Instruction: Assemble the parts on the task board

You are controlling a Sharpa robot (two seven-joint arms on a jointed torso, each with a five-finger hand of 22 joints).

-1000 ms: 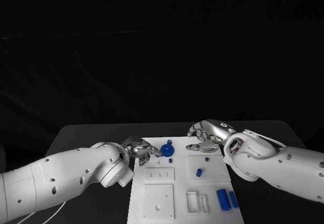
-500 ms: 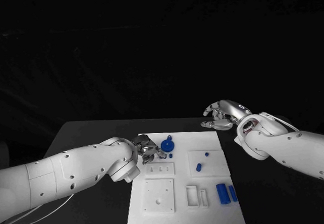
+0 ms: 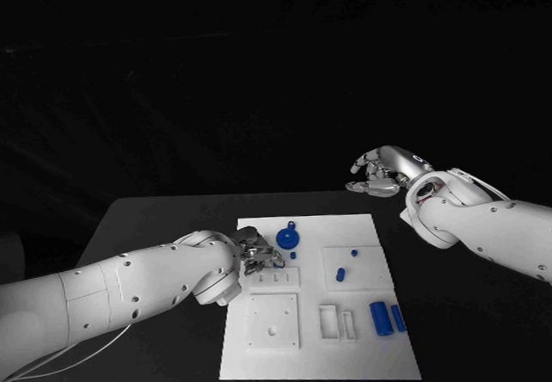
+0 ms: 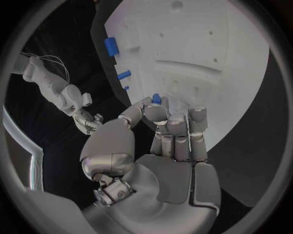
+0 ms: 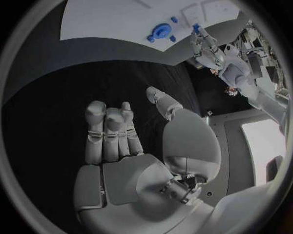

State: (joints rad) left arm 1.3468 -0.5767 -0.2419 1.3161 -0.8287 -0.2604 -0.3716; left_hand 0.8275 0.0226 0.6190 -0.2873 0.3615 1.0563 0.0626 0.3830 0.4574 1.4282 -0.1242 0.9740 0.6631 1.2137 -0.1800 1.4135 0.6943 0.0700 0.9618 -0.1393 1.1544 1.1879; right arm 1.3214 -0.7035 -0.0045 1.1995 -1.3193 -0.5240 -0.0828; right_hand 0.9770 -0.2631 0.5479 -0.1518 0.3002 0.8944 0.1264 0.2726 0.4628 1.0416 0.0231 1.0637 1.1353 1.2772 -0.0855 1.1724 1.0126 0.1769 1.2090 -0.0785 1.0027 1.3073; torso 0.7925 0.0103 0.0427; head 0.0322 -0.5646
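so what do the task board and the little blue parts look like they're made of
The task board looks like matte white plastic, perhaps machined or printed: flat even surface, crisp recessed pockets, no glare. The blue parts, such as the round one and the pair of bars, look like solid-coloured plastic with a slight sheen. Neither can be told for certain.

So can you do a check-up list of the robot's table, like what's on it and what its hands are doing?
Surface: black table, bare around the board.
Job's things: white task board; blue round part near its far end; small blue part mid-board; two blue bars side by side nearer the robot.
Clutter: nothing seen.
Hands: left hand over the board, pinching a small blue piece; right hand raised off the board, fingers curled, holding nothing.
Cables: thin cable below the left arm.
Surroundings: dark curtain behind the table, equipment and a bright panel on the robot's side.
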